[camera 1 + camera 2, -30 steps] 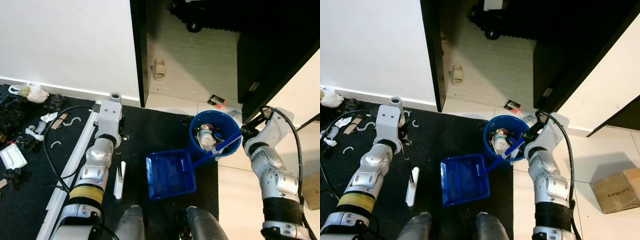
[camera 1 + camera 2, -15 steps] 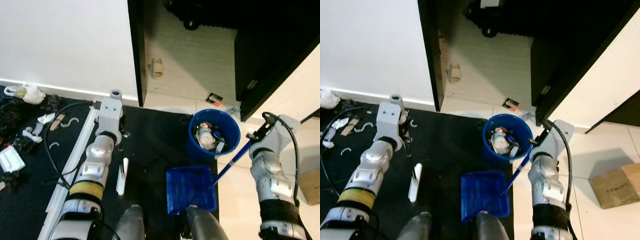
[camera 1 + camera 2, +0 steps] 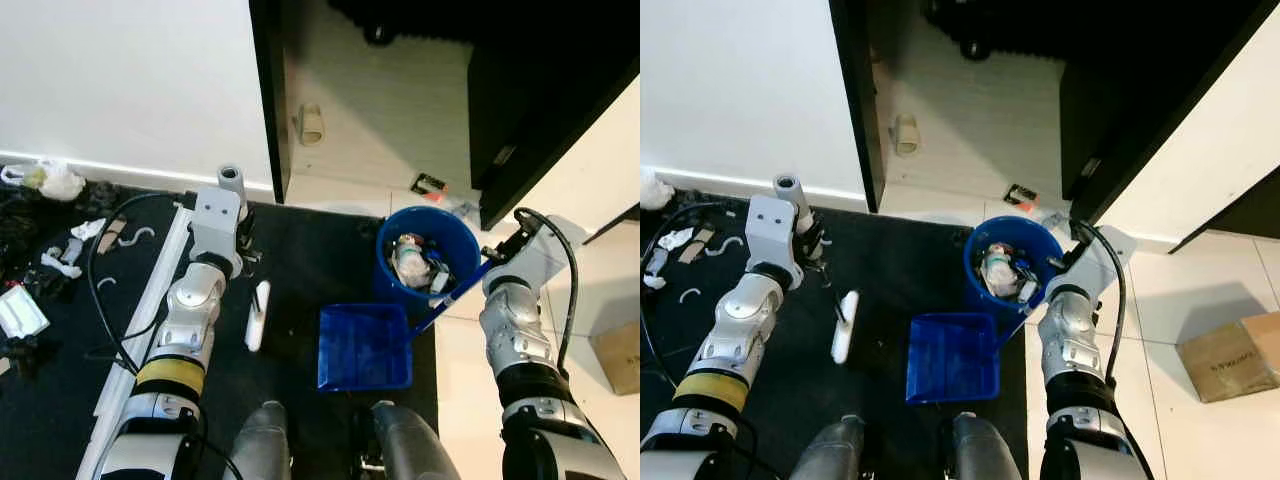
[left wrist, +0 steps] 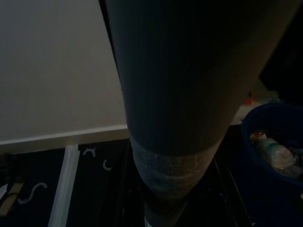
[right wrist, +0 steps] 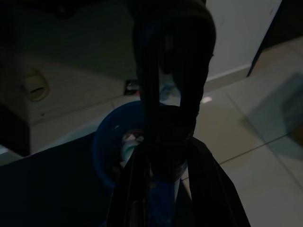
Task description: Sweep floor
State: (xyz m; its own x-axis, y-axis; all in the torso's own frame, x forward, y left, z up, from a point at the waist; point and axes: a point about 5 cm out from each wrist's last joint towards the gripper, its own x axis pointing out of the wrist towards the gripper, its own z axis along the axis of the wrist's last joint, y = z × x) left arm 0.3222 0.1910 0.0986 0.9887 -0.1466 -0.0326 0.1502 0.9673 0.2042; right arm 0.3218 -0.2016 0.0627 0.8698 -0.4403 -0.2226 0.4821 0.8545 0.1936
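Observation:
A blue dustpan (image 3: 362, 346) lies on the black mat just in front of my feet, below a blue bucket (image 3: 428, 262) full of litter. My right gripper (image 3: 488, 264) is shut on the dustpan's long blue handle (image 3: 447, 298) beside the bucket's rim. My left gripper (image 3: 820, 258) is shut on the thick grey handle of a broom, whose white head (image 3: 845, 327) rests on the mat left of the dustpan. In the left wrist view the grey handle (image 4: 175, 109) looms close, with the bucket (image 4: 277, 142) beyond it. In the right wrist view the fingers (image 5: 163, 118) clamp the handle above the bucket (image 5: 111, 146).
Scraps and a plastic bag (image 3: 48, 180) litter the mat's left side by a white rail (image 3: 150, 310). A black door frame (image 3: 266, 100) stands ahead, a slipper (image 3: 311, 124) beyond it. A small packet (image 3: 430, 185) lies behind the bucket. A cardboard box (image 3: 1225, 355) sits on tiles, right.
The dustpan swung right toward my feet, then came back up close under the bucket. The broom head slid forward and right toward the dustpan. The view shifted slightly.

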